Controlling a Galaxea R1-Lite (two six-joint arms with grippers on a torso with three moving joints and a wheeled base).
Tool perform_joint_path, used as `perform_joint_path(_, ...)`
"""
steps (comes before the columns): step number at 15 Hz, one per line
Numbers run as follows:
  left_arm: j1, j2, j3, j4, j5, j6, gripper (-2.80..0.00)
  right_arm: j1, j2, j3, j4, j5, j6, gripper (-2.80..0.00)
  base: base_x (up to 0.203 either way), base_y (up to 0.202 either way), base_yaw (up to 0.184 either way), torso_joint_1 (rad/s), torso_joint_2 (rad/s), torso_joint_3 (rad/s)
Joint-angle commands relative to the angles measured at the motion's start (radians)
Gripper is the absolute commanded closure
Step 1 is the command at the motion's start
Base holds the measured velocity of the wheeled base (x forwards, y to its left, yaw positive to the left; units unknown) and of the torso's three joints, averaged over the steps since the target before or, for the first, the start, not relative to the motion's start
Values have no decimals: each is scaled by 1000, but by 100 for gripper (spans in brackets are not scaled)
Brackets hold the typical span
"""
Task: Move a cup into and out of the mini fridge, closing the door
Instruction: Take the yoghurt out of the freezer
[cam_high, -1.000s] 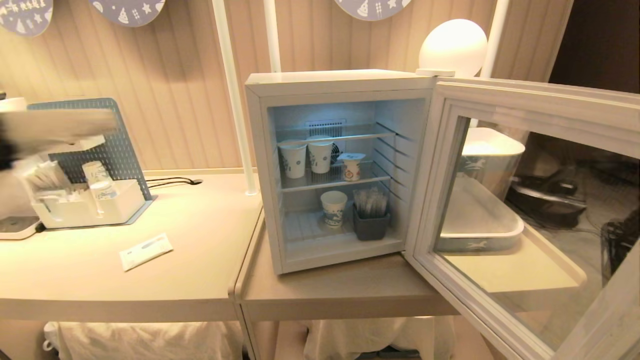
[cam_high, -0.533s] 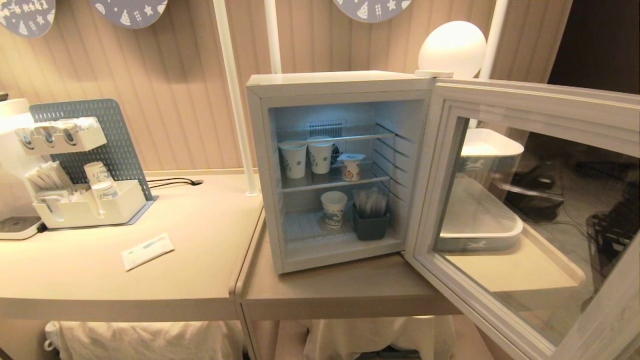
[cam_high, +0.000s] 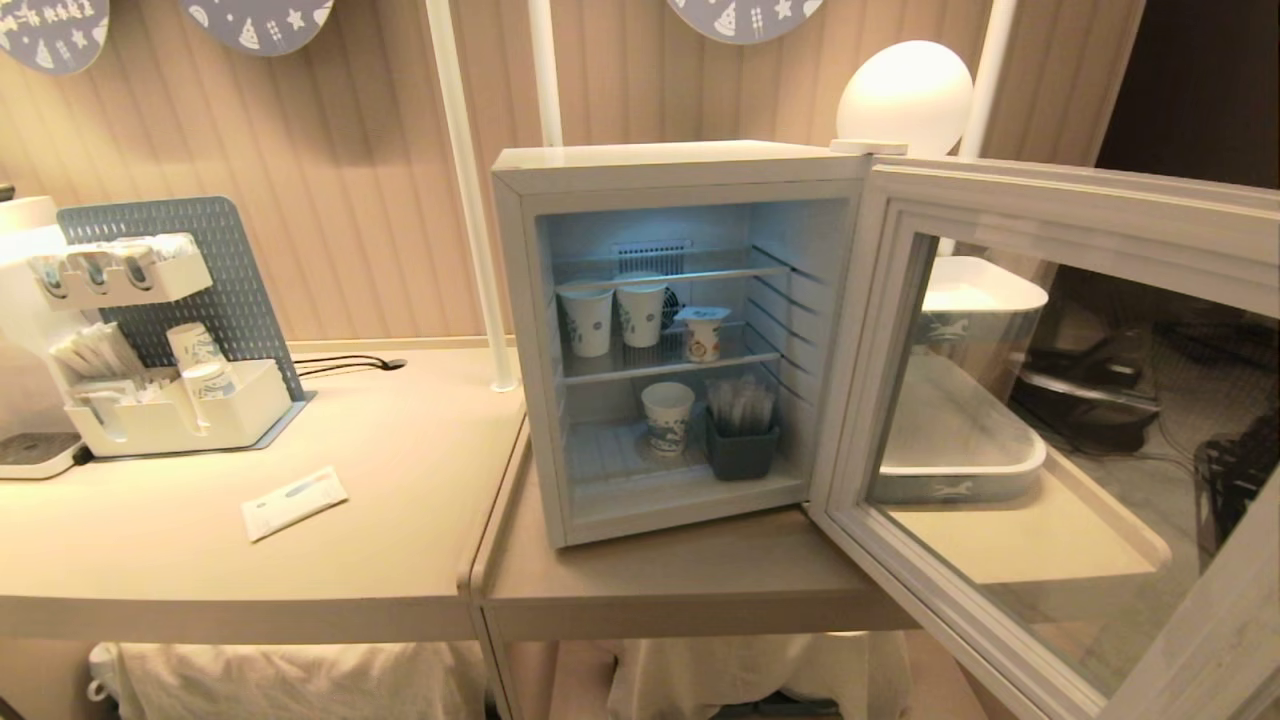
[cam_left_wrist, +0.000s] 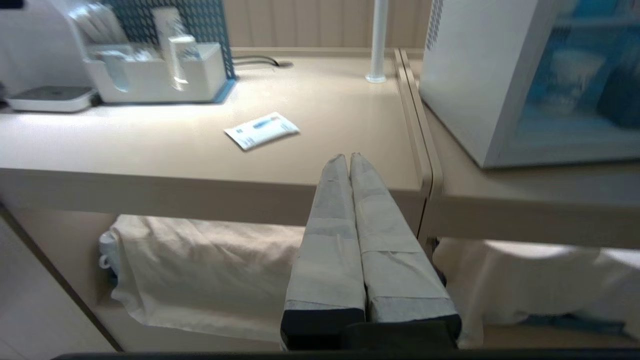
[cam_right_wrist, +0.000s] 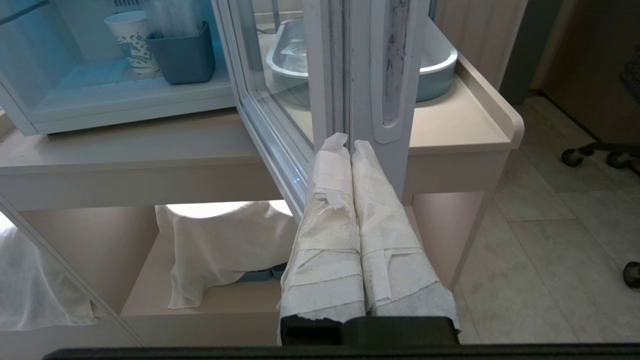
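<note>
left fingers (cam_left_wrist: 348, 159) pressed together, right fingers (cam_right_wrist: 346, 141) likewise

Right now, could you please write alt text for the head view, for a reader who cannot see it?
A white mini fridge stands on a beige table, its door swung wide open. On its middle shelf, the cup sits beside two paper cups. No gripper is in view.

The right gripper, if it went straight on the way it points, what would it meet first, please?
Most likely the free edge of the mini fridge's open white-framed glass door: the shut, tape-wrapped right gripper points straight at it, just below its recessed handle slot. The gap between them is hard to judge.
</note>
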Motion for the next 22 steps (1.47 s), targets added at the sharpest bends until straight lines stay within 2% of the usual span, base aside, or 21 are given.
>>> perform_joint_path(1, 1, -3, 156, -102, -41, 14, 0, 0, 2, -2, 0, 0, 1, 0, 0, 0, 0, 0, 0, 0)
perform_joint_path(3, 1, -4, 158, -87, -140, 62, 0, 0, 2, 0, 0, 0, 1, 0, 0, 0, 0, 0, 0, 0)
perform_joint_path(4, 2, -4, 157, -115, -150, 74, 0, 0, 2, 0, 0, 0, 1, 0, 0, 0, 0, 0, 0, 0)
perform_joint_path(8, 2, -4, 161, -120, -148, 26, 0, 0, 2, -1, 0, 0, -1, 0, -33, 0, 0, 4, 2, -1)
perform_joint_path(14, 2, -4, 161, -124, -136, 23, 0, 0, 2, -2, 0, 0, -1, 0, -186, 0, 1, 3, 2, 1)
perform_joint_path(18, 2, -4, 161, -126, -135, 8, 0, 0, 2, -2, 0, 0, 0, 0, -22, 1, 0, -1, -2, -1)
perform_joint_path(22, 2, -4, 161, -126, -135, 3, 0, 0, 2, -2, 0, 0, 1, 0, -1, 170, -2, 0, 2, 2)
